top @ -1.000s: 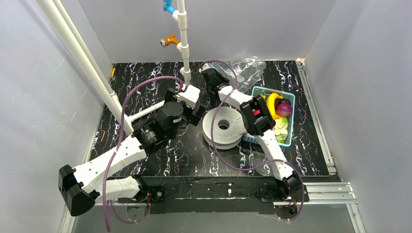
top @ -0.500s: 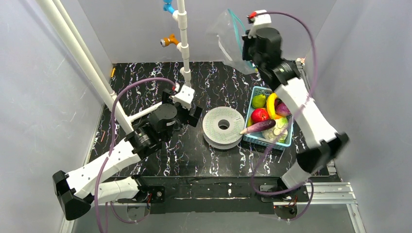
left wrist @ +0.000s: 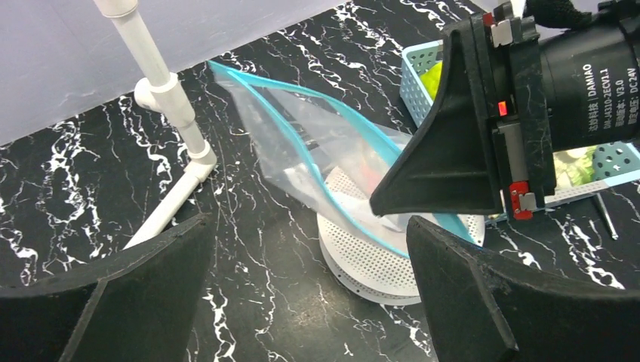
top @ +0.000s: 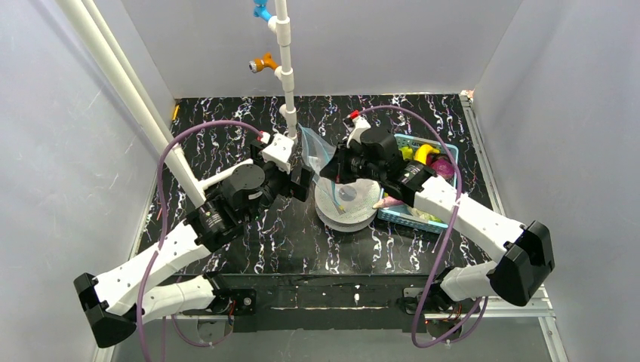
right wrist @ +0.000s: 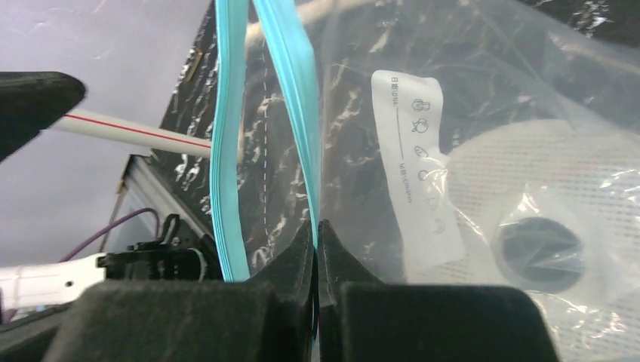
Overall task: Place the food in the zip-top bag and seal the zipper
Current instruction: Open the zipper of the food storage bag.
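The right tool [right wrist: 317,234] is closed on the clear, crinkly zip-top bag [left wrist: 302,143] at its teal zipper [right wrist: 226,151], over the white perforated disc [left wrist: 362,264]. The left tool [left wrist: 308,222], at 9 o'clock of the bag, stands wide open, empty.

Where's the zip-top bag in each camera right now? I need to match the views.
Top external: the zip-top bag is near the centre of the picture, just up-left of the white perforated disc.
Left wrist: centre of frame, slanting down toward the disc.
Right wrist: fills most of the frame, pinched at bottom centre; the disc shows through it.
Shared landmark: the disc.
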You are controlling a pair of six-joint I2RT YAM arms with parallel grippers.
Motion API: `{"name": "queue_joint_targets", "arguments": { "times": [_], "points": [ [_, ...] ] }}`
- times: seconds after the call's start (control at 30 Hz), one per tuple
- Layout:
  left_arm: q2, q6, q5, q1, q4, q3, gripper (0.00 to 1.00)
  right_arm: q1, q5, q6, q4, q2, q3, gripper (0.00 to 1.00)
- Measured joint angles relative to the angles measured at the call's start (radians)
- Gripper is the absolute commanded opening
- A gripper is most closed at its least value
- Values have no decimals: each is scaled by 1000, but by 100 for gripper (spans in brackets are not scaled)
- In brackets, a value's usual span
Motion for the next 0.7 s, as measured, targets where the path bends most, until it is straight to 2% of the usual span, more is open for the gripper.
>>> {"name": "queue_joint_targets", "arguments": {
  "times": [0.23, 0.53, 0.7],
  "points": [
    [12, -46, -42, 0, 1, 0, 97, 20, -18, 65, 132, -1, -2, 1],
    [112, -116, -145, 0, -25, 21, 90, 45, 23, 74, 162, 1, -2, 1],
    [96, -163, -180, -1, -53, 24, 98, 81, 79, 63, 165, 6, -2, 1]
  ]
}}
